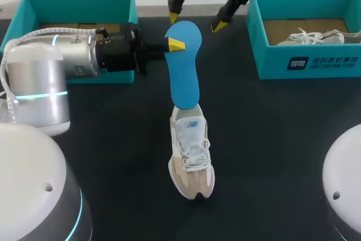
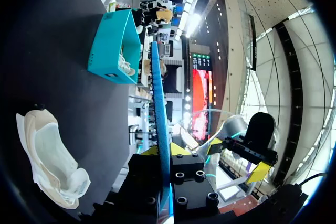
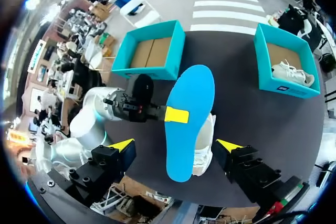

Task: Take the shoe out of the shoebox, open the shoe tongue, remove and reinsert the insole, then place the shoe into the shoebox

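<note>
The left gripper (image 2: 165, 149) has its jaws squeezed tight on the blue insole (image 1: 185, 69), pinching it by one long edge. The right gripper (image 3: 176, 145) has its jaws wide apart, one on each side of the insole, and does not touch it. The insole is held up in the air. Its long line runs the same way as the sneaker (image 1: 192, 156), which lies under it on the bench (image 1: 271, 139). The insole's low end sits over the sneaker's hole. I cannot tell if they touch. I think the right arm must do the sliding.
</note>
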Robot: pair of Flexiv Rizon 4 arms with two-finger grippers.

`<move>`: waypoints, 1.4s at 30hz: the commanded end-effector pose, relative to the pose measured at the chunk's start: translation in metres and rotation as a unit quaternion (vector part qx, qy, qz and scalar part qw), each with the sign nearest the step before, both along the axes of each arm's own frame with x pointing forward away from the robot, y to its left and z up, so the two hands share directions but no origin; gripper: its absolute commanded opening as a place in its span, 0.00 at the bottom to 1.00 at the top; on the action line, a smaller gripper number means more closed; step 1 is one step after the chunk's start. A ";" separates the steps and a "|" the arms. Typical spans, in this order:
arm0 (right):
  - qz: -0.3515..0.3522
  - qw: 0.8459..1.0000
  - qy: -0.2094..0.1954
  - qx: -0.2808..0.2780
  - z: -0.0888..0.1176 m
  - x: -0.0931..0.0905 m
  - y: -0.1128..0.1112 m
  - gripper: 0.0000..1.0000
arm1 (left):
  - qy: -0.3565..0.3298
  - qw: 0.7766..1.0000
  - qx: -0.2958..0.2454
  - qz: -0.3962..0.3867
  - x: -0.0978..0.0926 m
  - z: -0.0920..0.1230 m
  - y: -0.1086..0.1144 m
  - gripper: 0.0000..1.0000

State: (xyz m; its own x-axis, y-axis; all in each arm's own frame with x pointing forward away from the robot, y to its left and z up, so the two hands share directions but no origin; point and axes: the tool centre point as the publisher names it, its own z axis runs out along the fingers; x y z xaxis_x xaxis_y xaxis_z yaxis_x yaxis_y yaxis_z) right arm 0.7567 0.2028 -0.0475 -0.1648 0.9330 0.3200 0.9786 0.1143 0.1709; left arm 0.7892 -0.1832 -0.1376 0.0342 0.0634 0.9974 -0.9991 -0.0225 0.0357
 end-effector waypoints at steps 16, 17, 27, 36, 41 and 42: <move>-0.031 0.989 -0.026 -0.146 -0.001 0.005 0.023 1.00 | 0.000 1.000 0.000 -0.001 0.000 -0.001 0.001 0.00; -0.031 0.988 -0.027 -0.148 -0.001 0.005 0.025 1.00 | 0.000 1.000 0.000 -0.001 0.000 -0.001 0.001 0.00; -0.040 0.985 -0.026 -0.165 -0.014 -0.002 0.040 1.00 | 0.000 1.000 0.000 -0.001 0.000 -0.001 0.001 0.00; -0.050 0.982 -0.024 -0.182 -0.015 -0.001 0.026 1.00 | 0.000 1.000 0.000 -0.001 0.000 -0.001 0.001 0.00; -0.048 0.981 -0.017 -0.187 -0.014 0.000 0.017 1.00 | 0.000 1.000 0.000 -0.001 0.000 -0.001 0.001 0.00; -0.048 0.981 -0.017 -0.187 -0.014 0.000 0.017 1.00 | 0.000 1.000 0.000 -0.001 0.000 -0.001 0.001 0.00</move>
State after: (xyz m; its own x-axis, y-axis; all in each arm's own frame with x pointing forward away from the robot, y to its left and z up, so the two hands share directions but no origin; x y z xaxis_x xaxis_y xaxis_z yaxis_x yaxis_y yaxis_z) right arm 0.7549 0.2228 -0.0618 -0.0733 0.9955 -0.0603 0.9819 0.0826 0.1702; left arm 0.7893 -0.1832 -0.1377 0.0340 0.0635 0.9974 -0.9991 -0.0226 0.0355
